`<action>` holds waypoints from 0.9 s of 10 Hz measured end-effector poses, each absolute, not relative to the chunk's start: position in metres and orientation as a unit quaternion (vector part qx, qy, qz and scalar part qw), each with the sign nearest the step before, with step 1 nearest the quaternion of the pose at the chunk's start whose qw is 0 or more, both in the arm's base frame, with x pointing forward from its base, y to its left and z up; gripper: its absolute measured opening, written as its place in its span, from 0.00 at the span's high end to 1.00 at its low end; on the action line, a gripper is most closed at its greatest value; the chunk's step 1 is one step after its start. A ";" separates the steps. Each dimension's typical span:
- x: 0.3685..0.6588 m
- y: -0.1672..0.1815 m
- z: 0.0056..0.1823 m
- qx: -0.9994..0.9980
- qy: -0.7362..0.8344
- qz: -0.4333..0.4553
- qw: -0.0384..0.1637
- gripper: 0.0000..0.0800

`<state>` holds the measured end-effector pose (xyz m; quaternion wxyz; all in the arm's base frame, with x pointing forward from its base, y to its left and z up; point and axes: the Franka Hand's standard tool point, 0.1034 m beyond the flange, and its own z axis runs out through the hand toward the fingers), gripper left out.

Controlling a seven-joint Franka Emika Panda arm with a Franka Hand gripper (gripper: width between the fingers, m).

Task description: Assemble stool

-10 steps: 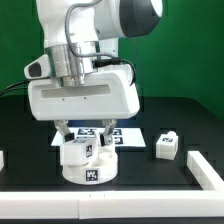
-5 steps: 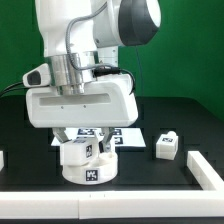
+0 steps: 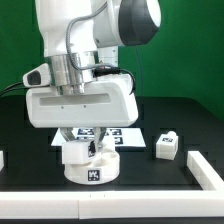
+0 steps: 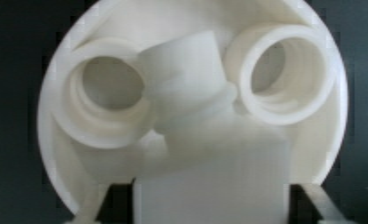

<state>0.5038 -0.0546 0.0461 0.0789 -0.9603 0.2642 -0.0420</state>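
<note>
**On the black table: gripper clamped on a stool leg at the seat**

Near the front of the black table [image 3: 150, 175], under the large white robot hand, sits the stool seat [image 3: 72, 170], a round white plastic disc that looks thick and drum-like in the exterior view. A black-and-white square tag is on its front wall. A short, chunky white plastic leg [image 3: 90, 152] lies on its side across the seat's upper face, and it also carries a dark tag.

The two-finger gripper [image 3: 90, 145] reaches straight down onto this leg. Its fingers are drawn in against the leg's two sides, so the leg is gripped between them.

In the wrist view the seat [image 4: 65, 150] fills the picture as a pale, smooth disc. Two raised ring sockets with hollow centres flank the leg [image 4: 190, 110]. The leg runs up the middle of the disc between the dark inner edges of the fingers [image 4: 311, 203].

A second leg [image 3: 167, 146], white and blocky with its own tags, lies apart from the seat toward the exterior view's right. The marker board [image 3: 120, 134] lies flat just behind the seat.
</note>
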 end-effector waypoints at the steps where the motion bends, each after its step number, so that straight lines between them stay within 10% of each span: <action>1: 0.494 -0.060 0.054 -0.967 0.238 -0.043 0.076 0.60; 4: 0.453 -0.081 0.076 -0.984 0.161 -0.048 0.064 0.60; 9: 0.436 -0.091 0.056 -0.994 0.084 -0.042 0.058 0.60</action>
